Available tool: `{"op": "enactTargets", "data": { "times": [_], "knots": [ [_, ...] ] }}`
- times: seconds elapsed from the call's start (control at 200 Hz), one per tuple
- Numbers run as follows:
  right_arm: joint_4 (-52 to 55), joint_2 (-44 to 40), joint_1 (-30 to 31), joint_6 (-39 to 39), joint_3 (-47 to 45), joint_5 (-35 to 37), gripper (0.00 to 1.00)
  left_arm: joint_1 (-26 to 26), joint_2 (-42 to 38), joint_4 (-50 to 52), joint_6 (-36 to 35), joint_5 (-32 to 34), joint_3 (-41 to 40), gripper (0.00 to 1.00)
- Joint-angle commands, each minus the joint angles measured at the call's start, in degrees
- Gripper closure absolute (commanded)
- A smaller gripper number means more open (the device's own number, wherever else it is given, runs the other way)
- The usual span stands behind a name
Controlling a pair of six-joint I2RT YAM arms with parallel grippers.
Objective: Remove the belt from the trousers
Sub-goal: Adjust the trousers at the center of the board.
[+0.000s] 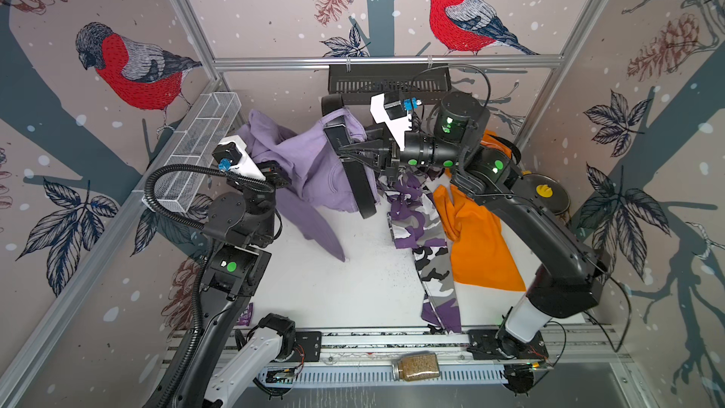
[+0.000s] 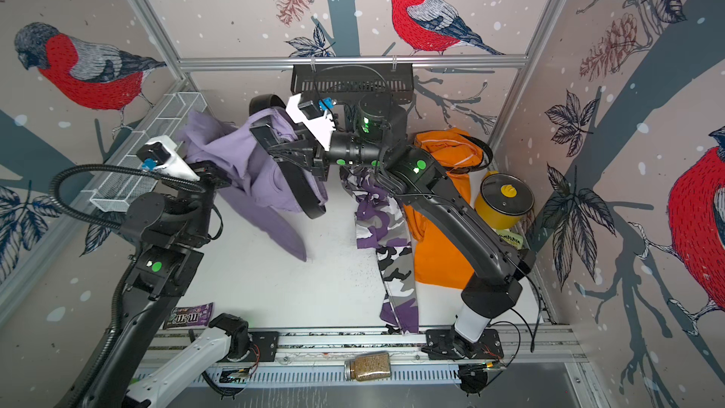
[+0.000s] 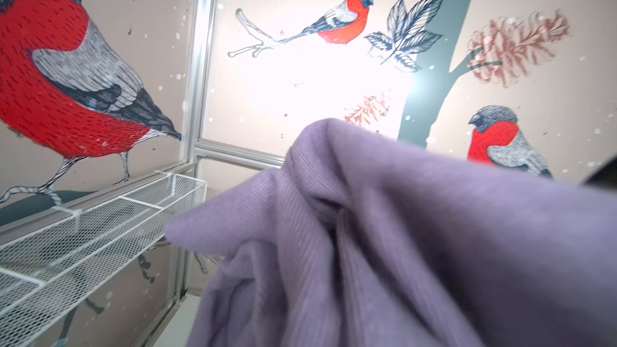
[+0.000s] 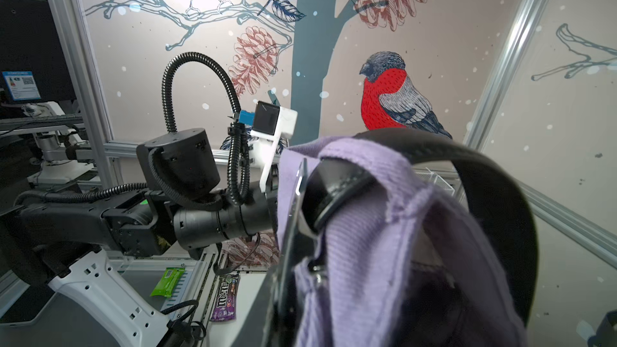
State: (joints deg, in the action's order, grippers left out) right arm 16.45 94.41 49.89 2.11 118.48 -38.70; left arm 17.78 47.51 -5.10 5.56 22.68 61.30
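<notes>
Holding up lilac trousers (image 1: pixel 310 158), left jaws clenched on them, right jaws grasping black belt (image 1: pixel 359 190)

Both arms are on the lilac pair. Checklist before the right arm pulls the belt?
1. Left gripper clamped on the lilac trousers: ok; cloth is bunched at its jaws and the waistband is lifted.
2. Right gripper closed on the belt: ok; the grip is near the waistband.
3. Buckle undone: cannot tell.
4. Belt free of loops: not ok; in the right wrist view it runs under a waistband loop.
5. Camouflage trousers and orange trousers clear of the pull: cannot tell; the top of the camouflage pair lies right beneath the right wrist.
</notes>
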Motion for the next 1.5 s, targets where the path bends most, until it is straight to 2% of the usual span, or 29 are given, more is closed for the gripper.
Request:
{"op": "enactTargets", "data": {
  "times": [0.0,0.095,0.205,0.275,0.34,0.485,0.495,0.515,0.545,0.58,0.605,0.645,0.71,0.79,0.83,0.91,0.955,1.131,1.216,1.331,1.421,1.496],
  "knots": [
    [-8.3,-2.9,-4.8,-6.5,-13.2,-2.3,1.0,-0.9,3.9,9.9,0.8,3.2,-2.3,1.0],
    [-7.5,-3.2,-9.1,-7.9,-25.3,-3.9,1.0,-2.2,9.7,11.4,3.7,6.1,-5.9,1.0],
    [-4.5,0.6,-12.5,-6.9,-34.1,-5.5,1.0,-3.0,17.5,12.6,7.0,6.0,-8.3,1.0],
    [-2.8,4.7,-14.0,-6.7,-35.9,-9.0,1.0,-3.1,22.7,14.9,9.6,6.3,-8.5,1.0],
    [-0.6,8.3,-14.4,-5.7,-36.3,-9.5,1.0,-3.1,26.9,17.6,11.2,6.7,-8.3,1.0],
    [1.0,12.1,-15.4,-5.8,-36.5,-10.1,1.0,-3.3,30.7,20.0,13.0,7.5,-9.7,1.0],
    [1.0,12.3,-15.6,-6.0,-36.5,-10.0,1.0,-3.3,30.9,20.2,13.1,7.4,-9.7,0.96],
    [1.2,12.7,-15.9,-6.4,-36.6,-9.9,1.0,-3.6,31.4,20.8,13.1,7.3,-9.6,0.81],
    [1.9,13.3,-16.5,-6.6,-36.4,-9.4,1.0,-3.7,31.9,21.6,12.9,6.9,-9.3,0.52],
    [3.0,14.0,-17.4,-6.6,-36.3,-8.9,1.0,-3.8,32.3,22.4,12.8,6.6,-9.0,0.25],
    [3.7,14.5,-18.3,-6.8,-36.4,-8.5,1.0,-3.8,32.4,23.1,12.9,6.2,-8.6,0.12],
    [4.9,15.0,-19.7,-7.1,-36.6,-7.3,1.0,-3.8,32.2,24.4,13.1,5.1,-7.9,0.02],
    [6.4,15.6,-22.3,-7.6,-37.2,-6.6,1.0,-3.8,31.2,27.7,14.6,2.3,-5.0,0.01],
    [7.5,15.6,-25.0,-8.3,-38.0,-4.5,1.0,-3.0,29.5,28.3,12.8,-1.3,-3.0,0.01],
    [8.1,15.8,-26.0,-8.5,-38.1,-3.0,0.96,-1.8,28.5,27.6,11.4,-1.9,-2.3,0.01],
    [10.0,15.9,-27.4,-9.2,-37.4,1.9,0.64,1.7,26.8,24.2,8.1,-2.4,-2.8,0.01],
    [10.7,15.1,-27.4,-9.4,-37.1,5.3,0.52,3.3,26.3,21.5,6.6,-4.8,-3.6,0.01],
    [12.2,8.4,-23.1,-11.4,-35.0,24.5,0.27,5.1,28.9,19.9,9.0,-10.2,-3.6,0.01],
    [13.8,6.4,-19.9,-12.4,-33.8,33.3,0.22,6.0,28.2,17.8,8.7,-11.9,-3.8,0.01],
    [13.9,6.4,-14.5,-11.9,-32.4,39.3,0.17,6.0,29.4,12.5,7.6,-15.5,-8.0,0.01],
    [15.7,9.7,-10.2,-11.2,-28.8,43.6,0.12,5.9,33.0,13.3,11.2,-11.7,-8.8,0.01],
    [16.3,12.0,-7.1,-11.0,-26.2,45.4,0.1,5.8,34.9,14.0,11.0,-10.7,-9.4,0.02]
  ]
}}
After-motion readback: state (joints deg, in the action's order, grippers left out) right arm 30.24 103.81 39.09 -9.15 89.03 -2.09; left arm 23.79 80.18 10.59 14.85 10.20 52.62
